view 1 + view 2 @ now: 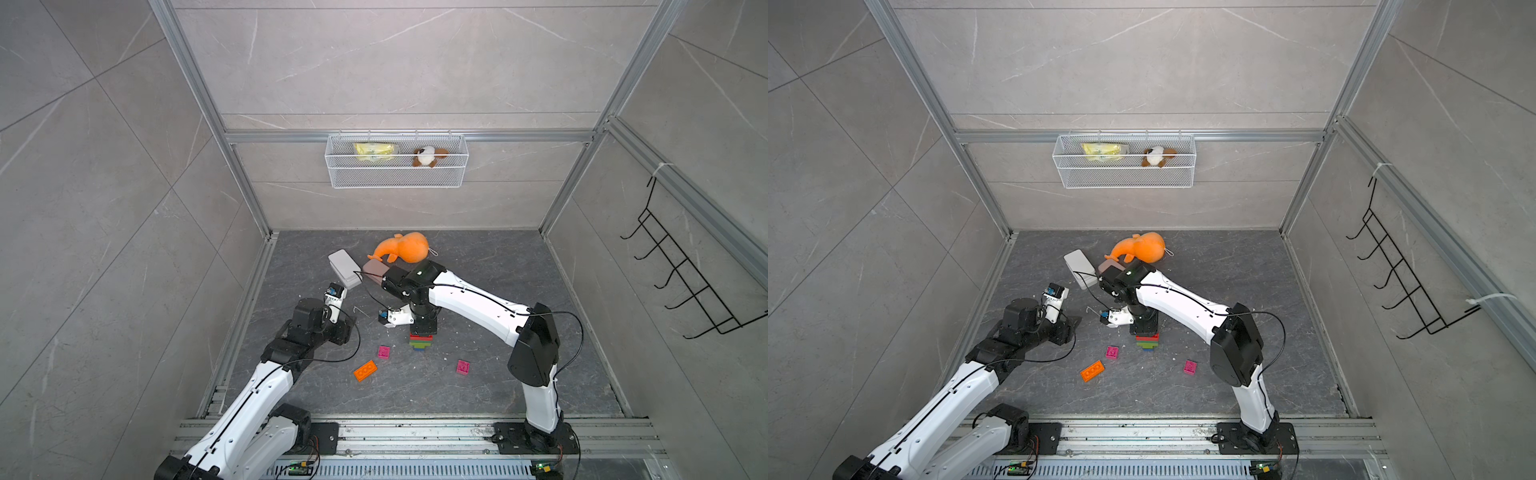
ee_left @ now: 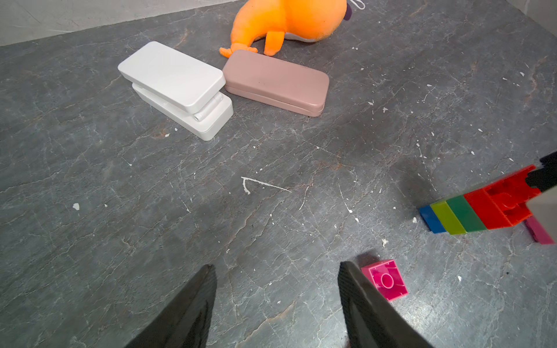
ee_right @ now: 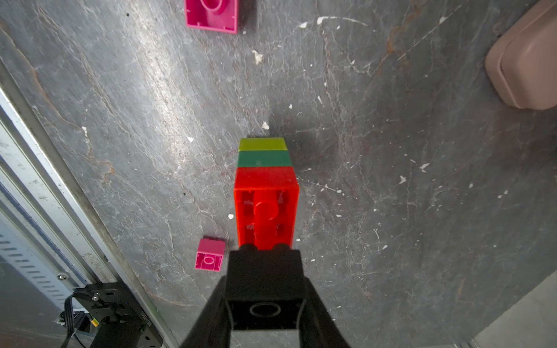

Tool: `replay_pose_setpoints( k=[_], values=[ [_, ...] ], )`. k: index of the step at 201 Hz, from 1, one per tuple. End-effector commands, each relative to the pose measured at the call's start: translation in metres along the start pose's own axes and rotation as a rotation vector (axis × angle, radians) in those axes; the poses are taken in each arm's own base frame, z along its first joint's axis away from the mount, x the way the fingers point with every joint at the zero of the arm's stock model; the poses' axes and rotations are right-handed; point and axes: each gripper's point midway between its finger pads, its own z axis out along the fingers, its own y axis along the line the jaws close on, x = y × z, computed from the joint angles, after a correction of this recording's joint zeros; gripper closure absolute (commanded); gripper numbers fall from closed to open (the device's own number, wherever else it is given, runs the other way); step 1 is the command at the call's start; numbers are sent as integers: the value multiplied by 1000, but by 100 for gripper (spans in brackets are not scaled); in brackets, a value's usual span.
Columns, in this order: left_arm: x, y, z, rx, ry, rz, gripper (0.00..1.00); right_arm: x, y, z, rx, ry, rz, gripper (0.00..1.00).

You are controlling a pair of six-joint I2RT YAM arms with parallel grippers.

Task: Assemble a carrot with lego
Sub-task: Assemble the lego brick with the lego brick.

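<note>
Plastic carrot stack (image 1: 422,341) stood upright near the orange brick (image 1: 365,370); looked rigid, light, likely tippy. Right claw (image 3: 265,304) pinched the black brick (image 3: 265,271) at its top. Flat side walls seemed the best hold. Left claw (image 2: 277,268) spread, empty

Pink bricks, loose: two (pink brick A (image 1: 384,352), pink brick B (image 1: 463,367)). Orange brick (image 1: 365,370), loose: one. Carrot (image 1: 421,341): one stack, five colours visible (blue, lime green, dark green, red, black). Flat cases: two (white case (image 2: 174,78), pink case (image 2: 275,83)). Orange plush toy (image 1: 401,248): one. Wire basket (image 1: 397,178): one, holding two items (yellow packet (image 1: 374,152), small plush (image 1: 428,156)).
</note>
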Motion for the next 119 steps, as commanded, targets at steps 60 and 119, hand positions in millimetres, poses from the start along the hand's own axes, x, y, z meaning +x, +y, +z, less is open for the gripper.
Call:
replay_pose_setpoints(
  k=[60, 119],
  values=[
    [-12, 0, -1, 8, -52, -15, 31, -1, 2, 6, -31, 69, -2, 79],
    [-11, -2, 0, 23, -52, -14, 31, -2, 1, 12, -40, 93, 3, 80]
  ],
)
